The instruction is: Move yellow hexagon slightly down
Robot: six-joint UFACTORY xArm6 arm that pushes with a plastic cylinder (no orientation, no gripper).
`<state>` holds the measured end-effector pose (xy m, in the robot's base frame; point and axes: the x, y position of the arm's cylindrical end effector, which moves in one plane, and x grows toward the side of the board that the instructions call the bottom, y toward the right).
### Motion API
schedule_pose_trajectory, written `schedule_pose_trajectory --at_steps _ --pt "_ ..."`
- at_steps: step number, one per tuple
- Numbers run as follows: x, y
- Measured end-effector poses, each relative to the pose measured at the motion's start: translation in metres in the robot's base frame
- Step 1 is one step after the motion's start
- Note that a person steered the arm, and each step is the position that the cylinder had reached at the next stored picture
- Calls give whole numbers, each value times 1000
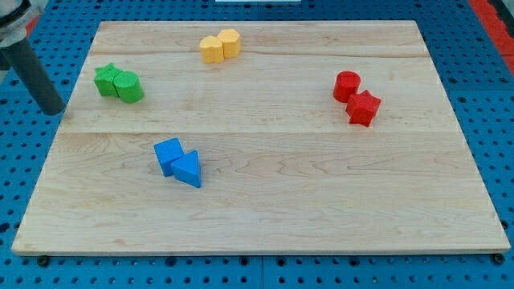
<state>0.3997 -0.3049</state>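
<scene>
**Rod waits at the far left, yellow hexagon sits up top**

The yellow hexagon stands near the upper edge of the wooden board, a little left of centre in the frame. It touches another yellow block, whose shape I cannot quite make out, on its lower-left side. It looks like a small, solid, stiff block: light, likely to slide easily on the smooth wood and just as likely to twist if nudged off-centre. There is nothing to grip with here, so "taking hold" means pressing against a face. To send it down the frame, I would judge the place to press is its top face, squarely in the middle, from the narrow strip of board above it. The neighbouring yellow block may get dragged along, since the two are in contact.

My tip is at the far left of the frame, just off the board's left edge, beside the pair of green blocks and well apart from the hexagon. The rod has no fingers to open or close; it is a bare dark stick touching no block at all.

Elsewhere, a blue cube and blue triangle sit lower left of centre, and a red cylinder with a red star-like block sit at the right.
</scene>
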Motion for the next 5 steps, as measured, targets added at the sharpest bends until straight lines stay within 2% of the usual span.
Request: schedule_pose_trajectory --at_steps 1,2,3,4,5 --pt "-38 7" --pt "-107 19" --pt "-207 14" --pt "-208 15" --pt "-208 79"
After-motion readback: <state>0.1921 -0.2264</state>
